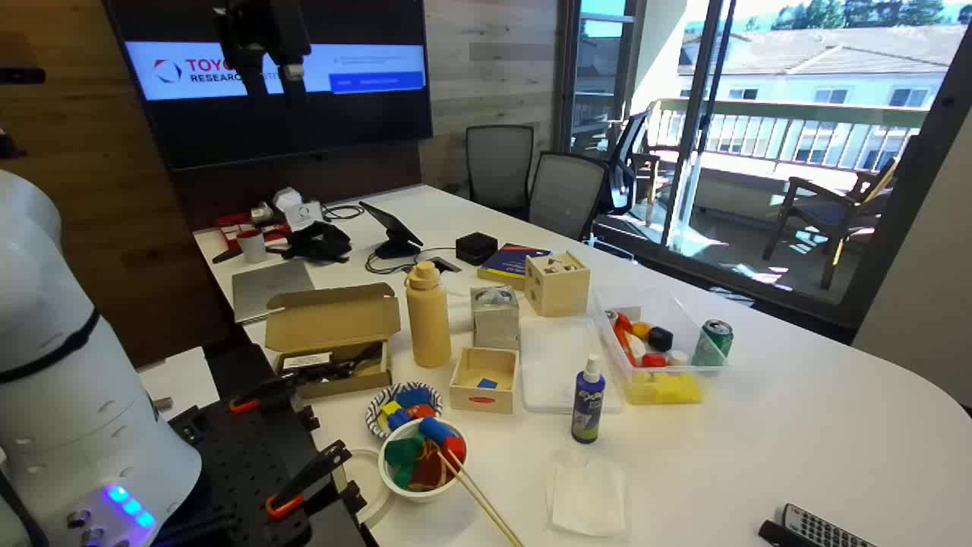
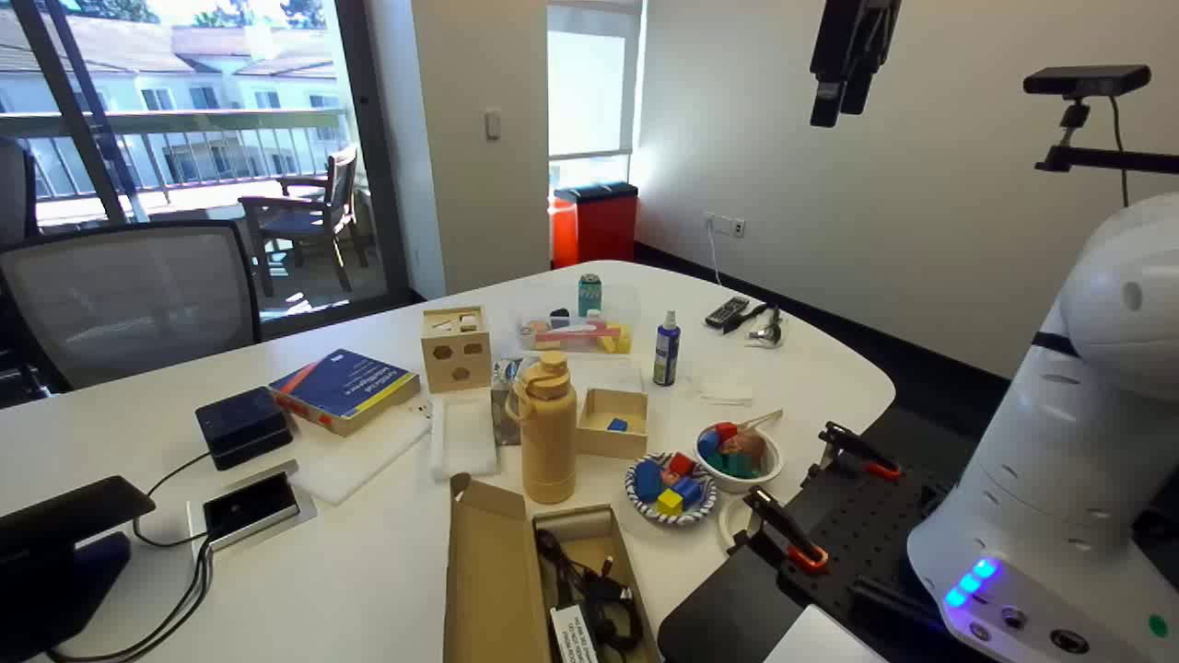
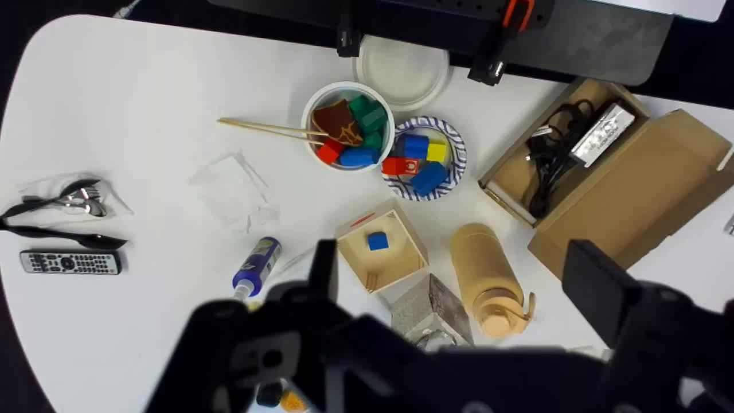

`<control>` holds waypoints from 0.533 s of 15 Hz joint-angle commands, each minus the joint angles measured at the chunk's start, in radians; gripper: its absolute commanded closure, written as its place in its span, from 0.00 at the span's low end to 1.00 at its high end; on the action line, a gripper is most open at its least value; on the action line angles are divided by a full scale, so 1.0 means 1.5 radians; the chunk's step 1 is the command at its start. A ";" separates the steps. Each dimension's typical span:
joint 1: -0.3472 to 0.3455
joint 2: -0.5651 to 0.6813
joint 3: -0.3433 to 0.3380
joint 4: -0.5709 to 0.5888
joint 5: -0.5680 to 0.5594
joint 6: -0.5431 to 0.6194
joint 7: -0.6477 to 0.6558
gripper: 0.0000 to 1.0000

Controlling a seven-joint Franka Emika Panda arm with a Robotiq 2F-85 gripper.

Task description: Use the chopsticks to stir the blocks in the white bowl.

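White bowl (image 3: 345, 85) nr tbl edge (image 3: 258, 47), chopsticks (image 3: 252, 124) o/ rim, jaws apart, high

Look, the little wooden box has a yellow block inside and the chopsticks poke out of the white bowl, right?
Almost: in the wrist view, the block in the little wooden box is blue, not yellow. The chopsticks poke out of the white bowl.

Round white bowl (image 3: 344, 86): 1 | thin pale wooden chopsticks (image 3: 243, 123): 2 | in the bowl — small red block (image 3: 331, 153) 1, long blue block (image 3: 358, 157) 1, green blocks (image 3: 373, 116) at least 2 | blue-patterned paper dish (image 3: 459, 155): 1 — small yellow block (image 3: 436, 151) in it 1 | open square wooden box (image 3: 393, 255): 1, little blue block (image 3: 377, 241) inside 1 | tall tan bottle (image 3: 481, 258): 1
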 commanded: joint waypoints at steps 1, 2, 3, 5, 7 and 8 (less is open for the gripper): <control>0.008 0.001 -0.004 0.002 -0.004 -0.002 0.005 0.00; 0.008 0.001 -0.004 0.002 -0.004 -0.002 0.005 0.00; 0.008 0.001 -0.004 0.002 -0.004 -0.002 0.005 0.00; -0.010 0.050 -0.026 -0.004 0.001 0.053 0.022 0.00; -0.031 0.098 -0.068 -0.017 0.014 0.129 0.036 0.00; -0.038 0.129 -0.097 -0.020 0.026 0.166 0.032 0.00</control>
